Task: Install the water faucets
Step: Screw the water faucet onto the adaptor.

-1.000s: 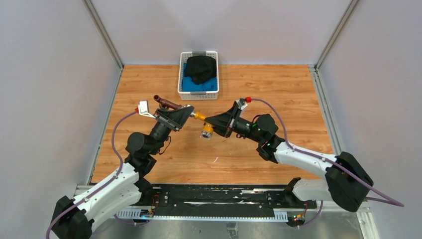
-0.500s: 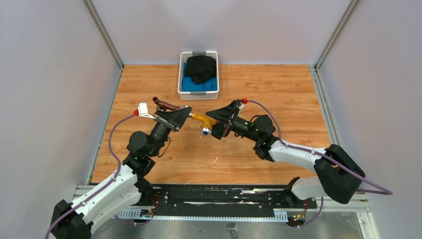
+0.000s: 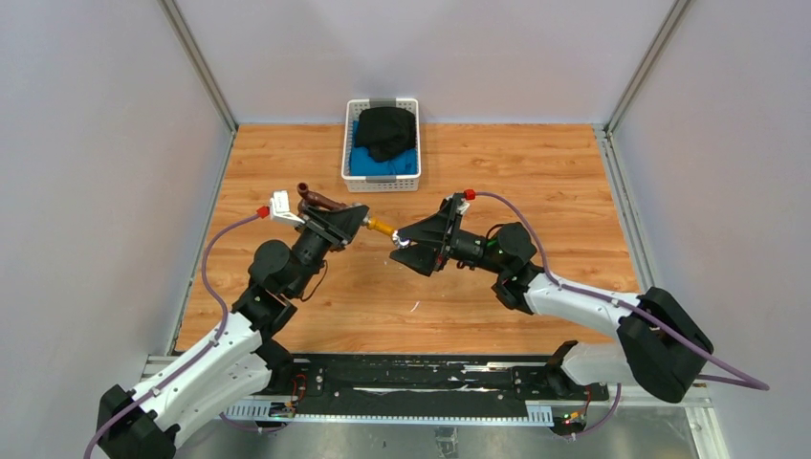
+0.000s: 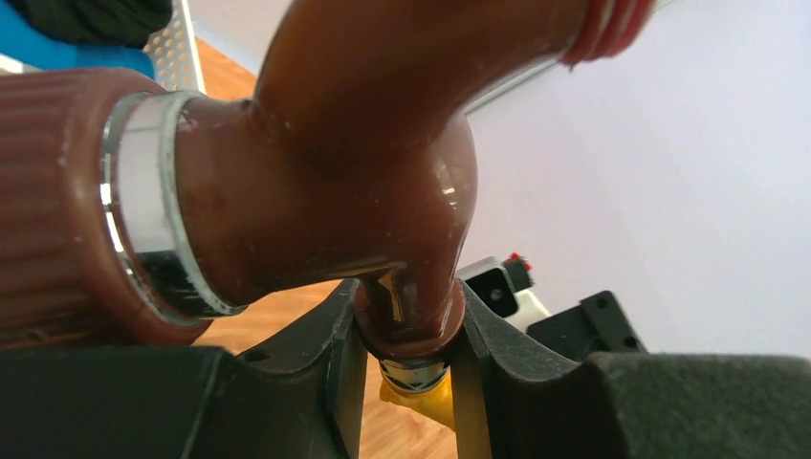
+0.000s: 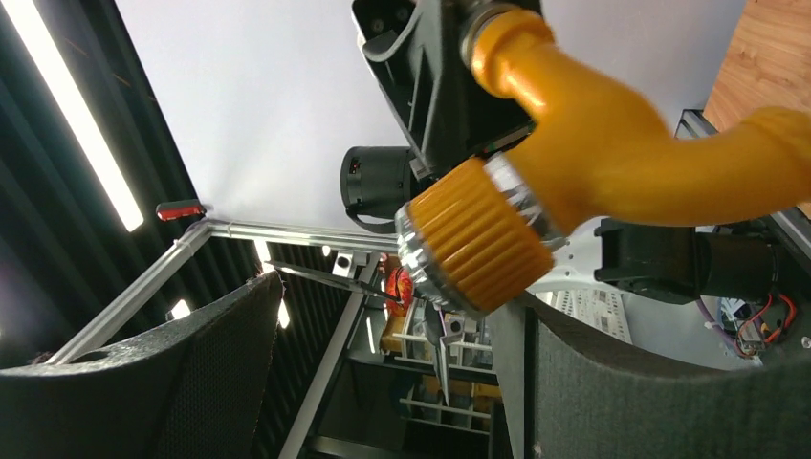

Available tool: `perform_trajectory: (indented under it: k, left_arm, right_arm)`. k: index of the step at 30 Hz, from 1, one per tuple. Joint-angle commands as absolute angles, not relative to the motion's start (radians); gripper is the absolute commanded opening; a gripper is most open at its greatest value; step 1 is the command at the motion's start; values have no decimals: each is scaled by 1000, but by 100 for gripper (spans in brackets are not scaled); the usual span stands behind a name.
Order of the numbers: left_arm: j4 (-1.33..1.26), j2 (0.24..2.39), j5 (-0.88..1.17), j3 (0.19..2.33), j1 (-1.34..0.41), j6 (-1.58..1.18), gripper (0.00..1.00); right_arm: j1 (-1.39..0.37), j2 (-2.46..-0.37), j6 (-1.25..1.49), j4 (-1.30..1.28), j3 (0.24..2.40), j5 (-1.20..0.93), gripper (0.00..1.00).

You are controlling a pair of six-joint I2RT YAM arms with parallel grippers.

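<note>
left end effector (image 3: 360,219): closed tight on the stem of the brown faucet (image 3: 320,201); the left wrist view shows both fingers (image 4: 316,382) pinching the narrow neck just under the body.
brown faucet: held above the tabletop (image 3: 536,182), left of centre, near side of the basket (image 3: 382,185). Spout angles far-left. Ribbed brown knob (image 4: 48,201) sits behind a silvery ring.
yellow faucet (image 3: 382,227): in the air between the two end effectors, not on the tabletop. One end meets the brown faucet's silvery stem end right at the left fingertips; a yellow bit shows just below that stem in the left wrist view. Whether they are threaded together, cannot tell.
yellow knob (image 5: 473,244): ribbed, silvery collar, pointing into the gap between the right fingers.
right end effector (image 3: 404,239): jaws spread wide, gripping nothing. The right wrist view has the knob between the pads, clearly off the left-side finger (image 5: 182,392); on the other side it is close, contact cannot be told.
basket: white, perforated, far centre of the tabletop, holding a black cloth (image 3: 387,131) on top of a blue cloth (image 3: 368,163).
tabletop: wood grain, grey walls on three sides.
markings: the faucets show bare metal and ribbing only.
</note>
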State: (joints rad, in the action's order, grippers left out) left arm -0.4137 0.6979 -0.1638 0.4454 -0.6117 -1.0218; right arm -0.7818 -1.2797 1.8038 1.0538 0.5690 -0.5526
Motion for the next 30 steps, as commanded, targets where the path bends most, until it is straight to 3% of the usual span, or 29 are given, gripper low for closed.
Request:
perform_trajectory:
  k: [1, 9, 13, 15, 17, 24, 30]
  left_arm:
    - [-396, 706, -185, 486, -607, -976, 0]
    - [-338, 710, -141, 517, -608, -968, 0]
    - [-276, 697, -102, 554, -608, -976, 0]
    - [-231, 687, -87, 576, -608, -977, 0]
    - [-182, 682, -76, 603, -607, -963, 0]
    - [-105, 701, -64, 650, -608, -1003, 0]
    - [141, 799, -16, 816, -609, -1047, 0]
  right_arm:
    - [-762, -1248, 1739, 1025, 605, -597, 77]
    - [-707, -1205, 1643, 885, 660, -621, 77]
    - [-662, -1104, 1371, 476, 735, -514, 77]
    - [-644, -1070, 1205, 301, 795, -442, 71]
    - [-637, -1056, 1070, 150, 871, -394, 70]
    - [-629, -1020, 753, -118, 1051, -397, 73]
    - [-638, -852, 422, -176, 978, -324, 72]
